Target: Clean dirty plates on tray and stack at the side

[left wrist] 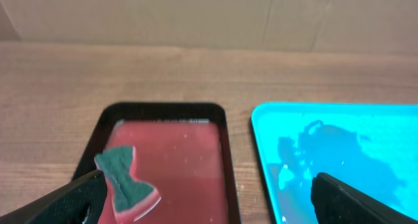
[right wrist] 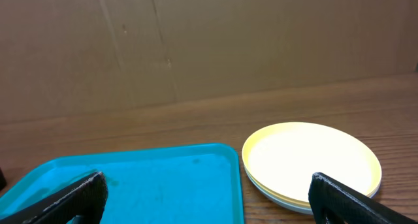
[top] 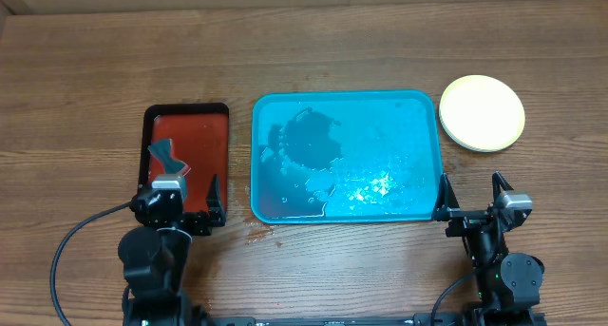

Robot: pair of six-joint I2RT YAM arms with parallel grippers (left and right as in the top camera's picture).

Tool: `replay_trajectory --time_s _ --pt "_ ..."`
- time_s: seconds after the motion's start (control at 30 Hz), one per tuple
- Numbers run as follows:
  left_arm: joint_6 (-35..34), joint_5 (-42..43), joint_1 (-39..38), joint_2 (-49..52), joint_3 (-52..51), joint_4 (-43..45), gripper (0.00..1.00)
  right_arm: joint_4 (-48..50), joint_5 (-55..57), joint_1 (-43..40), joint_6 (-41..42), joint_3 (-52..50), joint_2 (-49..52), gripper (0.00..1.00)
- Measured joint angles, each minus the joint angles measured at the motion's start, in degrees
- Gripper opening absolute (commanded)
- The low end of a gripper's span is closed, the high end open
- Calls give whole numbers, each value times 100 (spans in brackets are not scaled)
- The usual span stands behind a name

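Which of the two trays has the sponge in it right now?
The smaller black-rimmed red tray on the left; the sponge lies in it. The large turquoise tray holds only wet patches.

The overhead view looks straight down on the whole surface [top: 380, 41], while both low wrist views face forward, sharing the tray [top: 404, 126].

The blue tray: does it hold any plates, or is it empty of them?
Empty of plates. The tray shows only wet patches; the plates sit stacked on the table beside it.
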Motion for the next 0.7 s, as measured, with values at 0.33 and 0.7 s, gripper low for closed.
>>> replay_trajectory --time_s 0.33,0.7 --pt "20 59 -367 -1346 -1233 1147 100 -2 0 0 -4 0 0 100" --pt "22 -149 -610 -2000 -1314 522 100 0 0 0 0 0 0 100"
